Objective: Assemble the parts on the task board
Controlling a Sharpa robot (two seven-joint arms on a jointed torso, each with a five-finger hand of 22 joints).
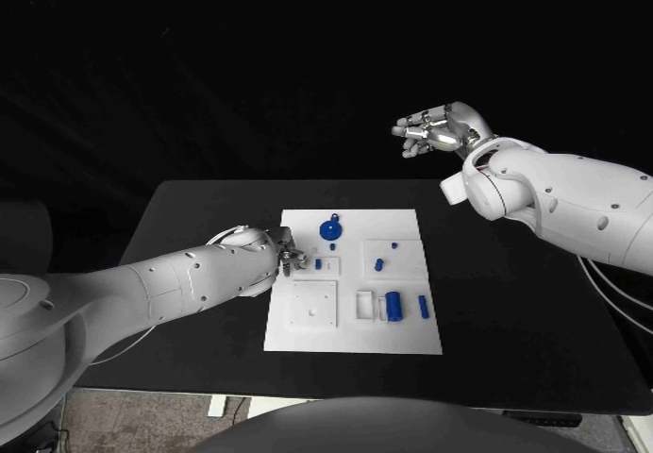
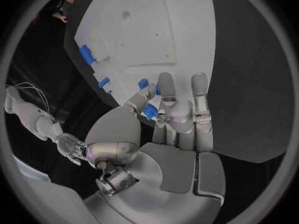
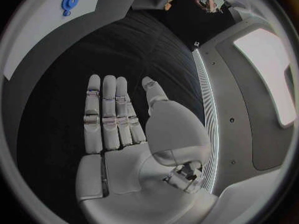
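Head camera looks down; both wrist cameras, nearer, share the task board (image 1: 351, 330).

Looking down from the head camera, you see the white task board (image 1: 351, 335) lying in the middle of the black desk (image 1: 517, 311). Your left hand (image 1: 280, 255) sits at the board's left edge, low over it, fingers close to a small blue part (image 1: 317, 264); whether it grips anything you cannot tell. A round blue part (image 1: 331, 228) lies near the board's far edge. A blue cylinder (image 1: 394, 305) and a slimmer blue piece (image 1: 424, 305) lie side by side toward the right. Your right hand (image 1: 438, 130) hangs raised beyond the desk's far edge, well apart from the board, holding nothing, fingers loosely curved.
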